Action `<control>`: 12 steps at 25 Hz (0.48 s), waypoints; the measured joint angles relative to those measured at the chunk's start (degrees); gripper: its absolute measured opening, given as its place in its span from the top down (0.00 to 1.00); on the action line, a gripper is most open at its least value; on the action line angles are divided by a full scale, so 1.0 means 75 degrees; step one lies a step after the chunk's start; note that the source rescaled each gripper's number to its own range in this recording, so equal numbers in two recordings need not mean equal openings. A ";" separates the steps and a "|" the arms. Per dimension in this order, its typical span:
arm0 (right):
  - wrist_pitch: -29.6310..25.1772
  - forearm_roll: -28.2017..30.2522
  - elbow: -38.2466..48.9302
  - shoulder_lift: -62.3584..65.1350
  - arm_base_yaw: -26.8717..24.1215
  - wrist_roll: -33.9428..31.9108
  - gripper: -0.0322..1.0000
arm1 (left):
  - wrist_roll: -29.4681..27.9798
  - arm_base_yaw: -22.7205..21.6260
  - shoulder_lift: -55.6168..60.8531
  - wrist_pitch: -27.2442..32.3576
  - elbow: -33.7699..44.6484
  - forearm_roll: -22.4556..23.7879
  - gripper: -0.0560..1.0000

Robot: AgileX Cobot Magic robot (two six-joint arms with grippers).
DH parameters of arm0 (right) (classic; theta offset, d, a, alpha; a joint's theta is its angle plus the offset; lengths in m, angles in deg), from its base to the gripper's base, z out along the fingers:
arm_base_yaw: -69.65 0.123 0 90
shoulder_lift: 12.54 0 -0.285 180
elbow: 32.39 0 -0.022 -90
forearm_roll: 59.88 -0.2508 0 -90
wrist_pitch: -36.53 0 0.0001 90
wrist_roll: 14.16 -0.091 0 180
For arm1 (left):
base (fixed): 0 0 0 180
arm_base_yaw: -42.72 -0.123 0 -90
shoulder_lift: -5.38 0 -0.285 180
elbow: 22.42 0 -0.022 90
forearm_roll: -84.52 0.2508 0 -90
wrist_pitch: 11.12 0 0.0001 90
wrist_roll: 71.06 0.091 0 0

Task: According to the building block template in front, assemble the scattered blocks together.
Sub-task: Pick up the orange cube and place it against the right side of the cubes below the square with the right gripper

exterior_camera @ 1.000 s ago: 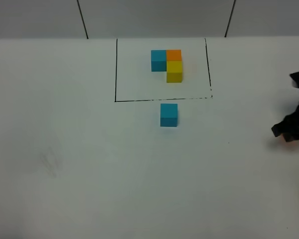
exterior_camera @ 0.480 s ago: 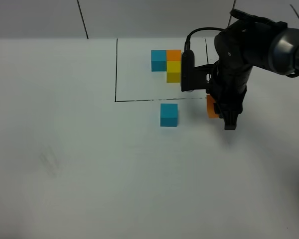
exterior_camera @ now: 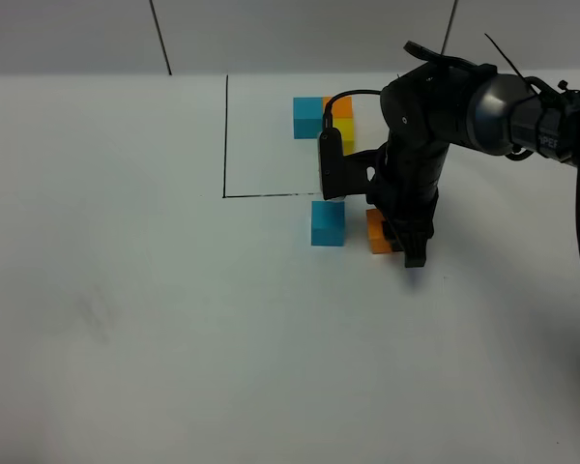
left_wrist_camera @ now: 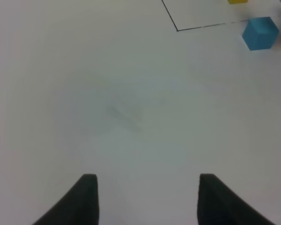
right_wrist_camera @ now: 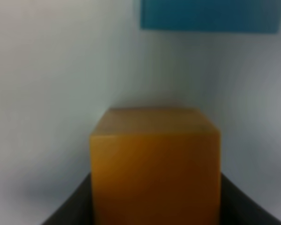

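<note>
The template is a blue cube (exterior_camera: 307,116), an orange cube (exterior_camera: 341,104) and a partly hidden yellow cube (exterior_camera: 348,130) inside a black drawn outline (exterior_camera: 225,135). A loose blue cube (exterior_camera: 328,222) sits just in front of the outline; it also shows in the left wrist view (left_wrist_camera: 261,33) and the right wrist view (right_wrist_camera: 208,16). My right gripper (exterior_camera: 391,240) is shut on the loose orange cube (exterior_camera: 376,232) (right_wrist_camera: 154,164), a small gap to the right of the blue cube, at or just above the table. My left gripper (left_wrist_camera: 150,199) is open and empty over bare table. The loose yellow cube is out of view.
The white table (exterior_camera: 174,338) stretches to the left and front. My right arm (exterior_camera: 435,106) (exterior_camera: 331,164) reaches in from the right and covers the outline's right side. A cable loops by the template at the arm's wrist.
My right arm came in from the right edge holding the orange cube, then moved left and down, bringing it close beside the loose blue cube. The blue cube has not moved.
</note>
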 joint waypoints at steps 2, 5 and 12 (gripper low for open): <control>0.0195 -0.0132 0.0000 -0.0015 0.0000 0.0018 0.95 | 0.0000 0.0000 0.0000 0.0000 0.0000 0.0000 0.88; 0.0518 -0.0248 -0.0015 -0.0015 0.0000 0.0026 0.95 | 0.0000 0.0000 0.0000 0.0000 0.0000 0.0000 0.88; 0.0582 -0.0335 -0.0030 -0.0182 0.0000 0.0026 0.95 | 0.0000 0.0000 0.0000 0.0000 0.0000 0.0000 0.88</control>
